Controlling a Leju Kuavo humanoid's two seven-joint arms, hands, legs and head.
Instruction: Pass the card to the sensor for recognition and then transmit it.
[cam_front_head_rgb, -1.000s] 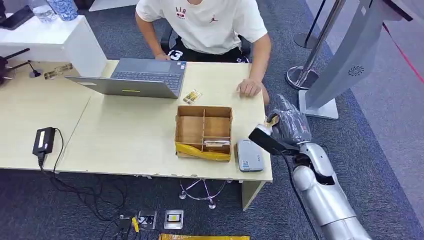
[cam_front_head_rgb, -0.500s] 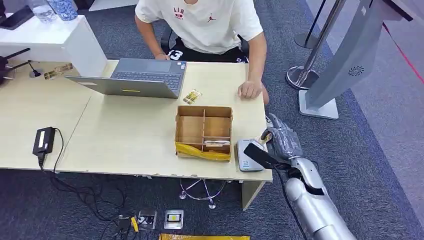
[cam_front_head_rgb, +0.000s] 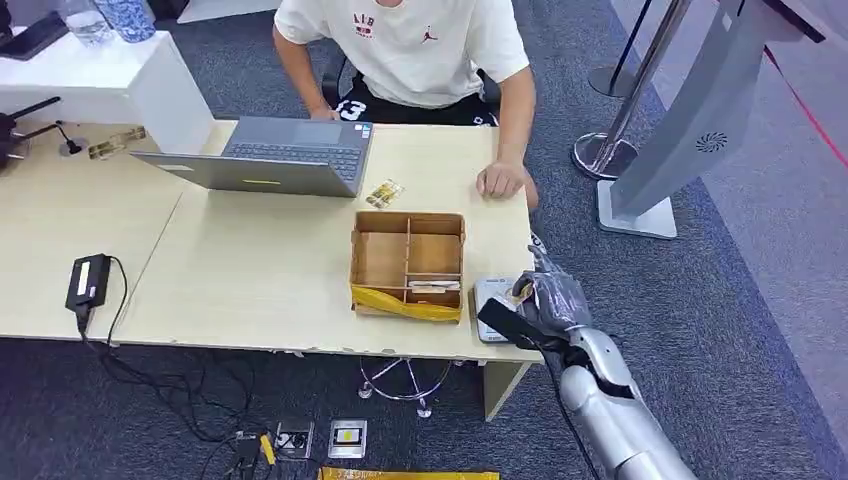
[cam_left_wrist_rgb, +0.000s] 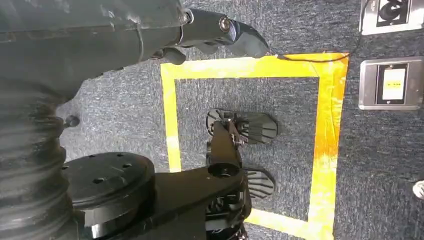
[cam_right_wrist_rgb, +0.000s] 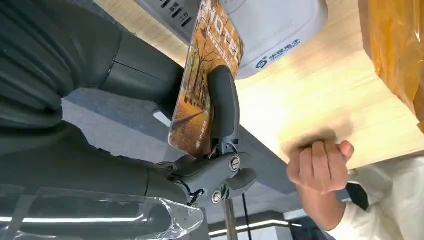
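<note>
An orange autumn-tree print is seen on the card (cam_right_wrist_rgb: 202, 95); the sensor (cam_right_wrist_rgb: 270, 30) is pale grey (blue logo). The divider box (cam_front_head_rgb: 407, 262) is brown, yellow-taped in front; the table (cam_front_head_rgb: 260, 260) is light wood.

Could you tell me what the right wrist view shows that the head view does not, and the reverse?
Right wrist view alone: the picture printed on the card and a dark finger pressed across it. Head view alone: the laptop, the cardboard box's compartments, the black adapter and the left arm's absence from the desk. Both: the right hand holding the card over the grey sensor, the wooden desk and the person's fist.
</note>
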